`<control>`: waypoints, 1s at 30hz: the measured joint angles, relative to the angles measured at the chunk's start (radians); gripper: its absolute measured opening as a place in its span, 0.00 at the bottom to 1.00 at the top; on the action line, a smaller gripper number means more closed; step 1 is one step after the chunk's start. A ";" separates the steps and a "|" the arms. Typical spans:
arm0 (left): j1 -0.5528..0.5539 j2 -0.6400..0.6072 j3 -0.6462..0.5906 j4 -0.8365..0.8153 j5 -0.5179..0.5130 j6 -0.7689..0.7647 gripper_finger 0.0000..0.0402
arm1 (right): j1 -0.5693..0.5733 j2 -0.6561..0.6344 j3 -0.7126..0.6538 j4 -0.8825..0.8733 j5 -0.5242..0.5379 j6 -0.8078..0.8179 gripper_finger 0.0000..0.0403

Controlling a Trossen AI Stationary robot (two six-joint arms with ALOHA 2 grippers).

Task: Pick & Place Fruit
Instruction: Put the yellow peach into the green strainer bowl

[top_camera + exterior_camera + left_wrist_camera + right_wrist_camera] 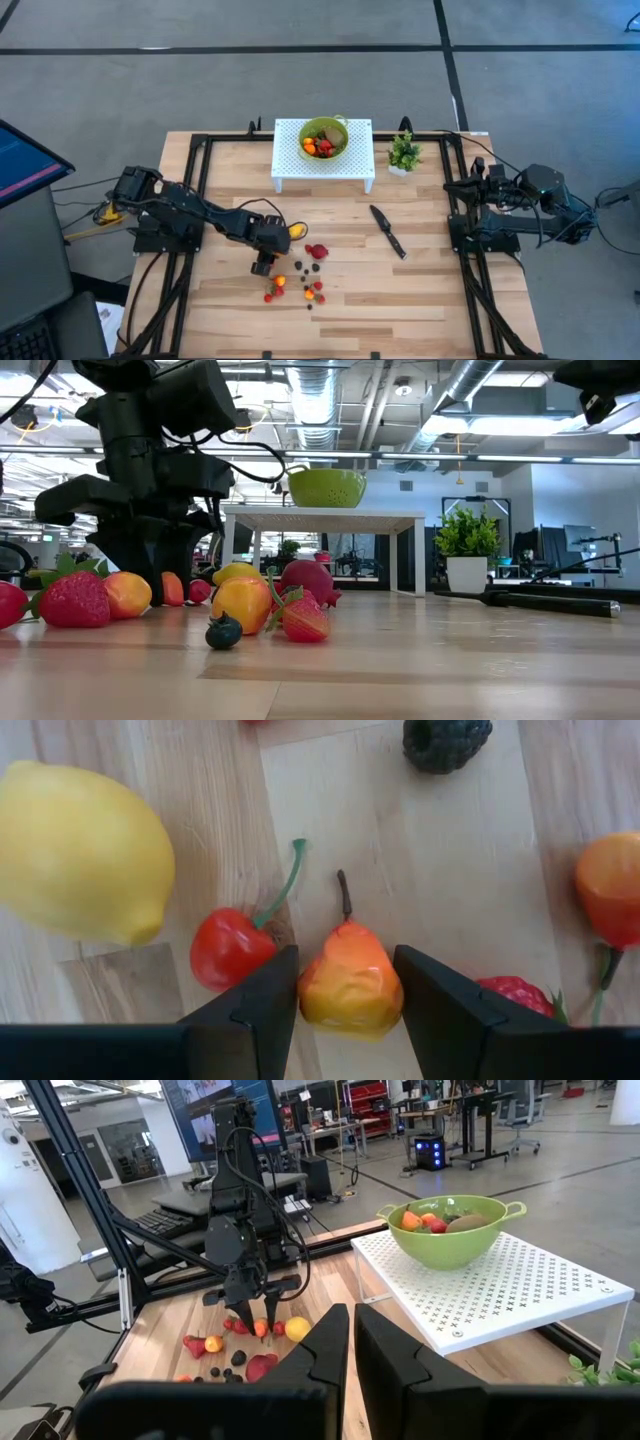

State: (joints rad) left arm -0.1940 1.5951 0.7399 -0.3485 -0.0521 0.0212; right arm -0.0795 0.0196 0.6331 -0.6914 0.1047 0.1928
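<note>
Fruit (300, 283) scattered on table (420, 290) near front-left, more in green bowl (324, 137) on white stand (323, 160). Left pincer (346, 988) down among them, pinching orange pear (350, 985), beside red cherry (228, 947). Right pincer (352, 1342) pressed together, parked at right edge.

No lettering, label, brand, number or sign can be read on anything here — not on the table, the fruit or the arms. The one candidate is a lit monitor (22, 165) off the table at about nine o'clock in the high view — it shows only coloured bands, too small to make out as words.
</note>
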 joint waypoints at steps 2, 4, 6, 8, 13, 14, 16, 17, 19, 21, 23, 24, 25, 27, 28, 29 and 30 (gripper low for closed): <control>0.000 0.000 0.000 0.000 0.000 0.000 0.40 | 0.000 0.000 0.000 0.000 0.000 0.000 0.04; 0.000 0.000 0.000 0.000 0.000 0.000 0.39 | 0.000 0.000 0.000 0.000 0.000 0.000 0.04; 0.000 0.000 0.000 0.000 0.000 0.000 0.38 | 0.000 0.000 0.000 0.000 0.000 0.000 0.04; 0.000 0.000 0.000 0.000 0.000 0.000 0.35 | 0.000 0.000 0.000 0.000 0.000 0.000 0.04; 0.000 0.000 0.000 0.001 0.000 0.000 0.31 | 0.000 0.000 0.000 0.000 0.000 0.000 0.04; 0.000 0.000 0.000 0.001 0.001 -0.002 0.31 | 0.000 0.000 0.000 0.000 0.000 0.000 0.04; 0.000 0.000 0.000 0.002 0.019 -0.003 0.32 | 0.000 0.000 0.000 0.000 0.000 0.000 0.04; 0.000 -0.001 0.000 0.004 0.036 -0.004 0.33 | 0.000 0.000 0.000 0.000 0.000 0.000 0.04; -0.001 -0.007 0.000 0.007 0.060 -0.004 0.33 | 0.000 0.000 0.000 0.000 0.000 0.000 0.04; -0.002 -0.022 0.001 0.007 0.069 -0.020 0.33 | 0.000 0.000 0.000 0.000 0.000 0.000 0.04; -0.001 -0.046 0.011 0.014 0.069 -0.031 0.32 | 0.000 0.000 0.000 0.000 0.000 0.000 0.04; -0.001 -0.064 0.013 0.020 0.068 -0.032 0.32 | 0.000 0.000 0.000 0.000 0.000 0.000 0.04; -0.001 -0.082 0.014 0.029 0.068 -0.033 0.31 | 0.000 0.000 0.000 0.000 0.000 0.000 0.04; -0.001 -0.124 0.014 0.060 0.067 -0.033 0.31 | 0.000 0.000 0.000 0.000 0.000 0.000 0.04; 0.001 -0.145 0.014 0.090 0.062 -0.033 0.31 | 0.000 0.000 0.000 0.000 0.000 0.000 0.04; 0.004 -0.167 0.014 0.117 0.056 -0.033 0.31 | 0.000 0.000 0.000 0.000 0.000 0.000 0.04; 0.008 -0.189 0.014 0.143 0.050 -0.033 0.31 | 0.000 0.000 0.000 0.000 0.000 0.000 0.04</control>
State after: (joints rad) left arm -0.1857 1.4059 0.7540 -0.2055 -0.0016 -0.0120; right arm -0.0795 0.0196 0.6331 -0.6917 0.1047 0.1925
